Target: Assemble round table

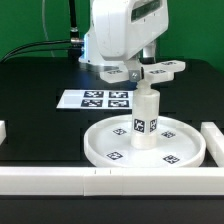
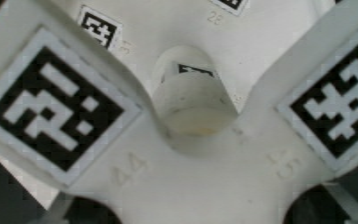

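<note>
**Cross-shaped piece, held over the post.** The cross-shaped piece (image 1: 160,70) hangs level in the air. My gripper (image 1: 140,72) is clamped on it from above, a grip I infer because the piece touches nothing below. Directly beneath it the short thick cylinder (image 1: 147,115) stands upright at the centre of the large rimmed round disc (image 1: 110,140). The disc lies flat on the black table (image 1: 40,110). The cross is close above the cylinder's top, apparently not yet seated.

**Step in hand (judgement).** The cross is to be mated to the cylinder's top. To do this well, I should keep the cross level, bring its hub into line with the cylinder's axis, and descend straight. I should let go only once the piece bears on the post, because an off-axis push could tip the cylinder or slide the disc.

**Surroundings.** The marker board (image 1: 100,100) lies behind the disc, toward the exterior view's left. White border blocks (image 1: 60,178) edge the table in front and at the sides.

**What each view adds.** The exterior view alone shows the height of the cross over the cylinder, and the whole disc. The wrist view is filled by the cross's arms, with their square tags (image 2: 51,95) large and legible. Between the arms is a pale rounded form, the cylinder. The cylinder and part of the disc can be made out there, so alignment need not be judged from outside alone.
</note>
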You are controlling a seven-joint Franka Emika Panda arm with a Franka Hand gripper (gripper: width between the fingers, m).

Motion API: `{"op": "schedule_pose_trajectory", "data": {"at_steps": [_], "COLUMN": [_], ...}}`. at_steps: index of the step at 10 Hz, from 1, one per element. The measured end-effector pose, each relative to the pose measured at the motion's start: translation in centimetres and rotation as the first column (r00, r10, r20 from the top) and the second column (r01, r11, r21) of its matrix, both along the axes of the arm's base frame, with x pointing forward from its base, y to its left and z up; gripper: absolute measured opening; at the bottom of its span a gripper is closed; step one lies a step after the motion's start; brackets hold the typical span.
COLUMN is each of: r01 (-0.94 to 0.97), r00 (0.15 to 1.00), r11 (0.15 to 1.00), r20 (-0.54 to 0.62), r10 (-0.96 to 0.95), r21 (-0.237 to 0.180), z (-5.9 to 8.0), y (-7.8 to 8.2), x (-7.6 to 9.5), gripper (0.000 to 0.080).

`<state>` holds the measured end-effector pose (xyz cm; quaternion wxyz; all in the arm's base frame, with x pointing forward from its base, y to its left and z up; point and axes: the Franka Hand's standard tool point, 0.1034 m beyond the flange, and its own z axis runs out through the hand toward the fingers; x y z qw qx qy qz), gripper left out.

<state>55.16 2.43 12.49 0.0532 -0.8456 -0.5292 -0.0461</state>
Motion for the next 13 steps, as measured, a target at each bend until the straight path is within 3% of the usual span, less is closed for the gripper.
{"op": "schedule_pose_trajectory", "data": {"at_steps": [8,13], "r01": [0.02,0.021], "r00": [1.0,1.0], "r11": [1.0,1.0], "r20": [-0.014,-0.008], "r10": [-0.02,-0.021], "r21": [-0.008,-0.008], "z": [-0.7,-0.7], "y": [0.3,0.3], "x": [-1.1,-0.9], "gripper": [0.0448,0.0448]}}
